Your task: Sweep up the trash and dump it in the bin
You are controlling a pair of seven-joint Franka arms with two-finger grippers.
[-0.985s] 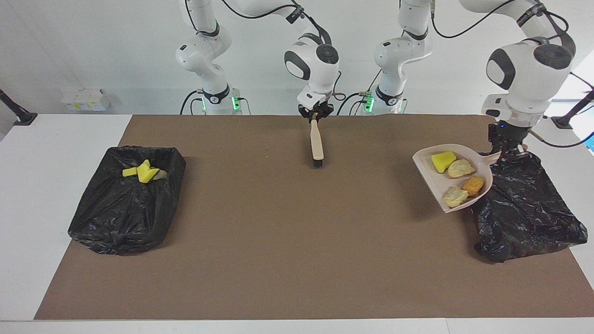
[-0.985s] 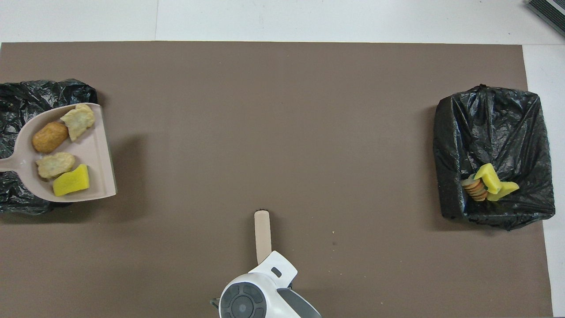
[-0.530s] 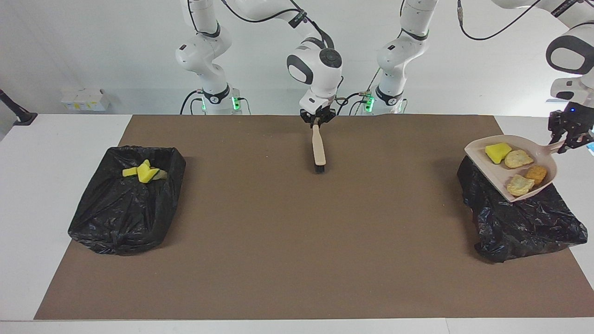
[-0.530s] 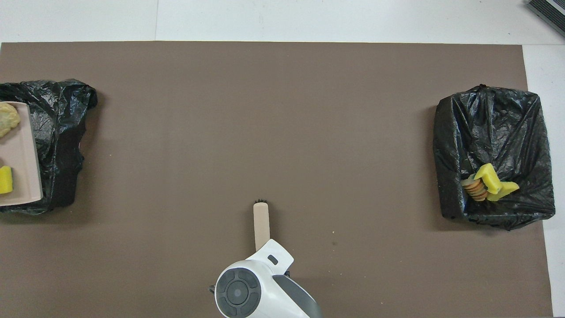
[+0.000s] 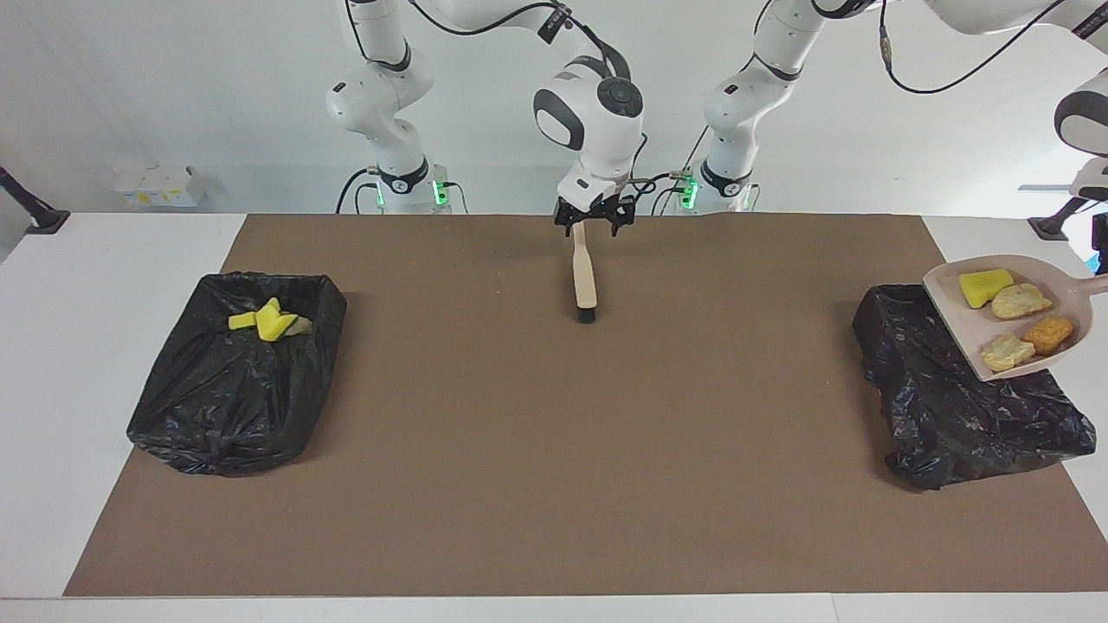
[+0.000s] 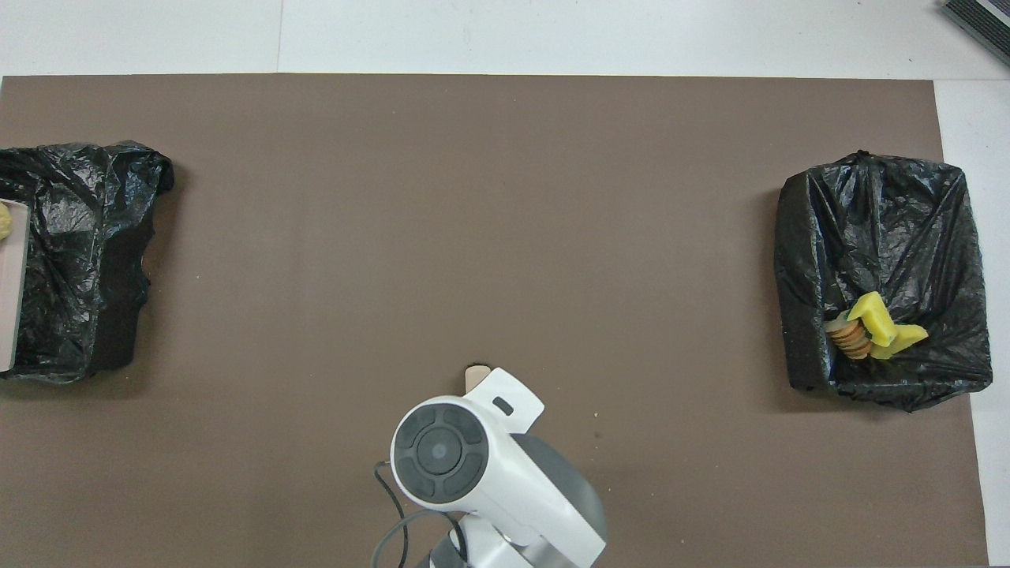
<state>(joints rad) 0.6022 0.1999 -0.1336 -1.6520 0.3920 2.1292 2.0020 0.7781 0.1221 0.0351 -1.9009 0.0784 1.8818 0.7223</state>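
Beige dustpan, its handle clamped in the fingers of the left gripper, has swung over the black bin at the left arm's end with four trash scraps aboard, ready for tipping, while the right gripper has spread its fingers wide, releasing the brush.

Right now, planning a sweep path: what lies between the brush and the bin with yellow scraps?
Only bare mat between brush and bin, clear in the facing view.

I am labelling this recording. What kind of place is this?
Probably a robotics lab: two white robot arms mounted at a white table with a brown mat, staged black-lined bins, bare white walls.
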